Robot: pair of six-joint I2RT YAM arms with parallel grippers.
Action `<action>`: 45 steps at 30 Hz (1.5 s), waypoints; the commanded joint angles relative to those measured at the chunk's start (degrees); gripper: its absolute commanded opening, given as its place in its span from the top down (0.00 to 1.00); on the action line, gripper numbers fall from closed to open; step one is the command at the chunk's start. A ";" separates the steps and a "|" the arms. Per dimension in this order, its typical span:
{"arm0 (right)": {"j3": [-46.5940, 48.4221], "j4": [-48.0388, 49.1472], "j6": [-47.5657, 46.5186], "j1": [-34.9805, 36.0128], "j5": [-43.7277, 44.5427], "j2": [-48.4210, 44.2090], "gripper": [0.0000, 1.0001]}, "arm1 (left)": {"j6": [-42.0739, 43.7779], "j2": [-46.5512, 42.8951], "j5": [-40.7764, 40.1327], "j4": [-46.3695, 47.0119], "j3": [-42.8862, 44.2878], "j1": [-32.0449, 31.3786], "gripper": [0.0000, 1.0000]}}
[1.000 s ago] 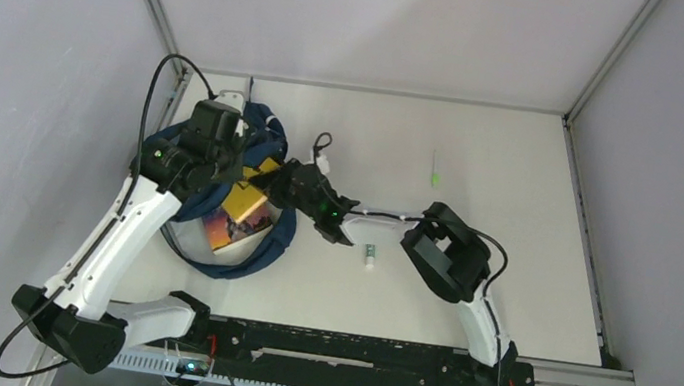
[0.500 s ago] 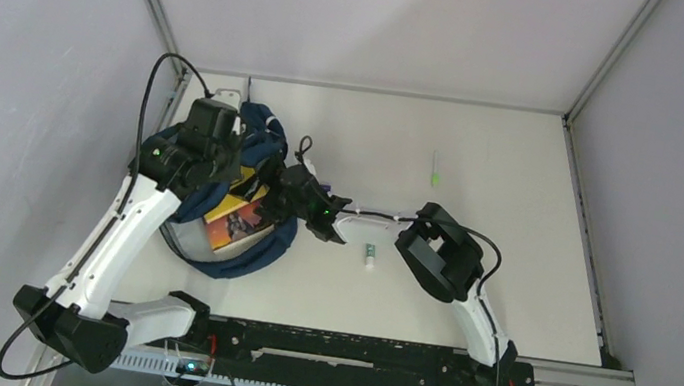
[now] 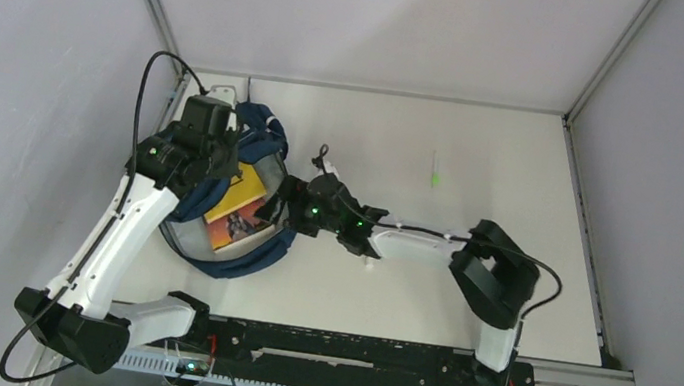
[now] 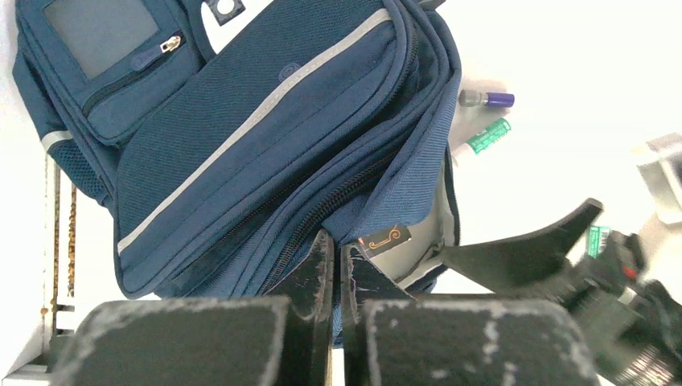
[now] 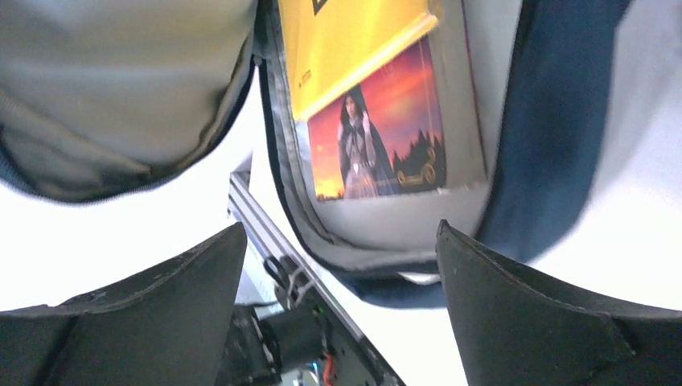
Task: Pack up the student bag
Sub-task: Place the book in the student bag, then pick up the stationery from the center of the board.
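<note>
- One student bag (image 4: 257, 145): navy-blue woven fabric, with a thin pale stripe slanting across its front pocket, a grey patch above a small zipped pocket, dark zips and a light grey lining.
- It lies open along the desk's (image 3: 426, 144) left edge, toward the far-left corner.
- Two books lie inside on the lining. A yellow book (image 5: 354, 40) partly overlaps a sunset-cover book (image 5: 378, 137).
- Left gripper (image 4: 336, 245): its fingers are pressed together on the bag's zippered edge.
- Right gripper (image 5: 339, 233): its fingers are spread wide with nothing between them, and it points into the bag's mouth.
- The left wrist view shows two sticks past the bag's edge: a purple-capped marker (image 4: 486, 99) and a green-and-white marker (image 4: 482, 138).
- One green pen (image 3: 435, 174) lies toward the desk's far edge. I cannot tell whether it is that same green marker.
</note>
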 commanded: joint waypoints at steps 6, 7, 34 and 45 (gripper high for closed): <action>-15.28 -7.83 -18.77 -4.13 11.24 -20.86 0.12 | 1.68 -1.62 12.34 12.09 -4.33 0.40 1.00; -17.47 -9.10 -19.39 -5.04 12.39 -22.90 0.14 | 1.95 -1.36 13.87 12.53 -4.75 0.38 1.00; -21.63 -25.91 -23.46 -10.20 19.14 -25.02 0.16 | 7.49 7.52 -8.50 9.63 -13.65 -9.42 0.12; -21.63 -23.06 -22.28 -9.92 15.84 -23.93 0.18 | 7.79 13.63 -16.49 12.58 -20.13 -9.90 0.31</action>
